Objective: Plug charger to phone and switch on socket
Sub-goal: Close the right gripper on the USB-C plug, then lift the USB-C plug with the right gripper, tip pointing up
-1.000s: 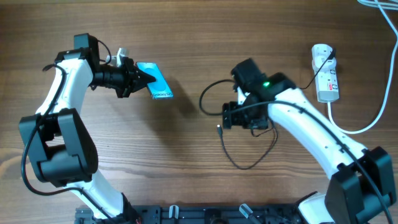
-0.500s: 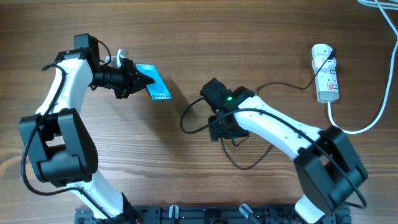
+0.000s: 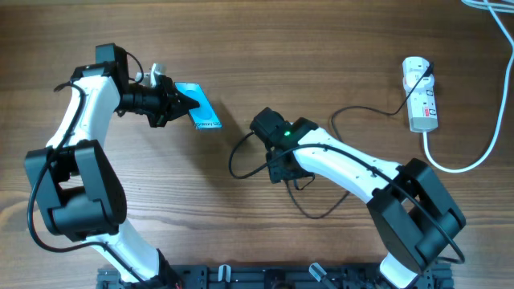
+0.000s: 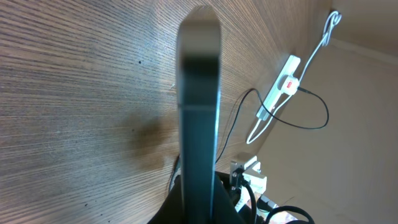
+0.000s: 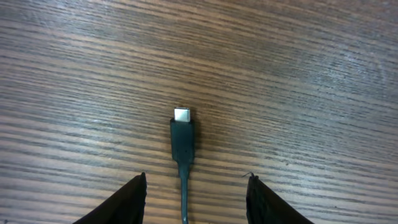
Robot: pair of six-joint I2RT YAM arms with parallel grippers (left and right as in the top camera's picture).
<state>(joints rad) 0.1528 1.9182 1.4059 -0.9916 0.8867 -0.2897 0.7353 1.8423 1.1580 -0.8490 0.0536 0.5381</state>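
My left gripper [image 3: 178, 104] is shut on the phone [image 3: 201, 108], whose cyan-blue screen shows in the overhead view. In the left wrist view [image 4: 199, 208] the phone [image 4: 199, 93] shows edge-on, held above the table. The charger, a thin black cable [image 3: 317, 215], loops across the table to the black plug in the white socket [image 3: 421, 96]. Its plug tip [image 5: 181, 134] lies on the wood between the spread fingers of my right gripper [image 5: 196, 186]. That gripper [image 3: 281, 170] is open and sits right of the phone. The overhead view hides the tip under it.
A thick white cable [image 3: 482, 152] trails from the socket along the right edge. The socket also shows far off in the left wrist view [image 4: 283, 84]. A black rail [image 3: 241, 277] runs along the table's front edge.
My right arm has swung left toward the phone, and its own black cable's loop has shifted left with it. The left arm and phone have not moved.
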